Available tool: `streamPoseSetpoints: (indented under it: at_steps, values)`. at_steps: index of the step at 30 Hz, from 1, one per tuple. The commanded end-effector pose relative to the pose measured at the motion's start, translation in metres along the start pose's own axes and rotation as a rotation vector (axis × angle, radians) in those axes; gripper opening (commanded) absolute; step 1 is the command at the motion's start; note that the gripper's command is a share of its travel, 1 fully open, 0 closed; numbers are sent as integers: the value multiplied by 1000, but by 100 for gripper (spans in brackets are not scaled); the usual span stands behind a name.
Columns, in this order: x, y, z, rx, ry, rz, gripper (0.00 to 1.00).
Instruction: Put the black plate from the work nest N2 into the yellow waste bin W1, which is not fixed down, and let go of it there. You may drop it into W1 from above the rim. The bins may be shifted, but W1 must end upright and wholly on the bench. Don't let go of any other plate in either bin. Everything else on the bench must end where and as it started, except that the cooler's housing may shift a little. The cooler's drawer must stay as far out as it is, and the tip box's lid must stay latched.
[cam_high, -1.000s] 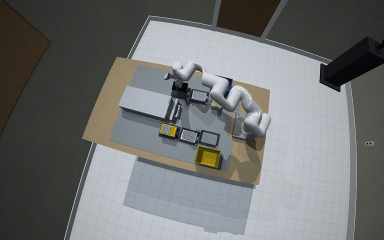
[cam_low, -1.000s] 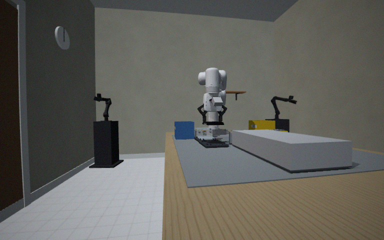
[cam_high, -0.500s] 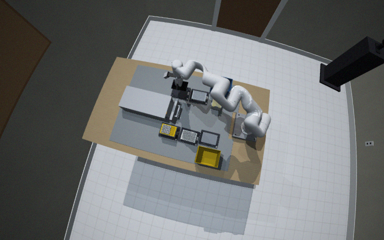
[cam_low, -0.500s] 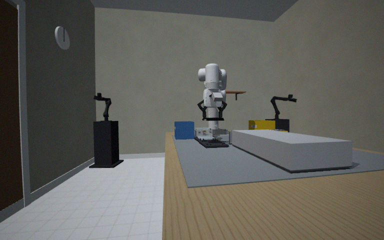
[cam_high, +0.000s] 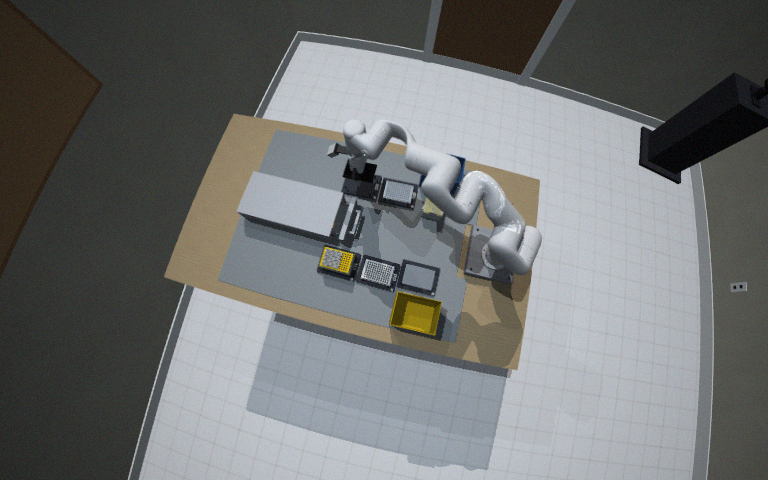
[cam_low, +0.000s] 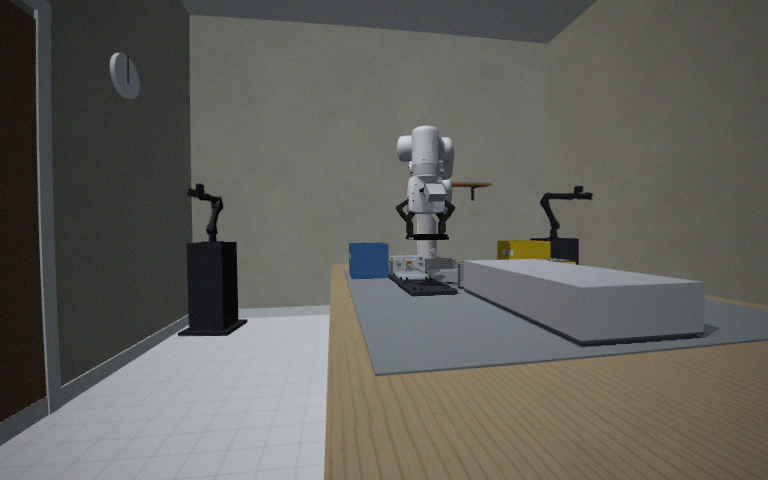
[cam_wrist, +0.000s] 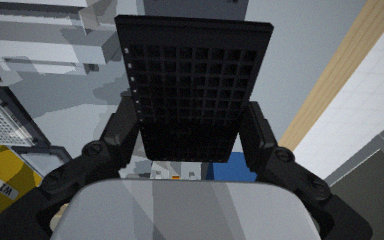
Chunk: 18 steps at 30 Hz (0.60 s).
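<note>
My gripper (cam_wrist: 190, 113) is shut on the black plate (cam_wrist: 192, 85), a flat well plate held across its width between the two fingers. In the exterior view the gripper (cam_low: 425, 234) holds the plate level, well above the bench and the empty nest (cam_low: 421, 283) below it. In the overhead view the plate (cam_high: 359, 172) hangs at the far side of the grey mat, under the wrist. The yellow waste bin W1 (cam_high: 416, 313) stands upright at the near edge of the mat, far from the gripper.
A long grey cooler (cam_high: 288, 203) lies left of the gripper. A white plate in a nest (cam_high: 396, 192) sits right of it. Near W1 are a yellow plate (cam_high: 338, 260), a white plate (cam_high: 377, 271) and a flat grey plate in a nest (cam_high: 419, 276). A blue bin (cam_low: 368, 259) stands at the back.
</note>
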<state>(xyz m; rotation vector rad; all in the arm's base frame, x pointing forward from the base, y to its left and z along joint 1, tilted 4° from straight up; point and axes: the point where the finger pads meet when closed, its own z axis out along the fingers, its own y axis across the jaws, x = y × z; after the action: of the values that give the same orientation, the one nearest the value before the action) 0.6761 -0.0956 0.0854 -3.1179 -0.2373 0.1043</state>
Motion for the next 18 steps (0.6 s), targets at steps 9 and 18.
streamPoseSetpoints:
  at_steps: [9, 18]
  values:
    - [-16, -25, -3, -3, 10, 8, 0]
    - [-26, -40, -3, -3, 10, 8, 0]
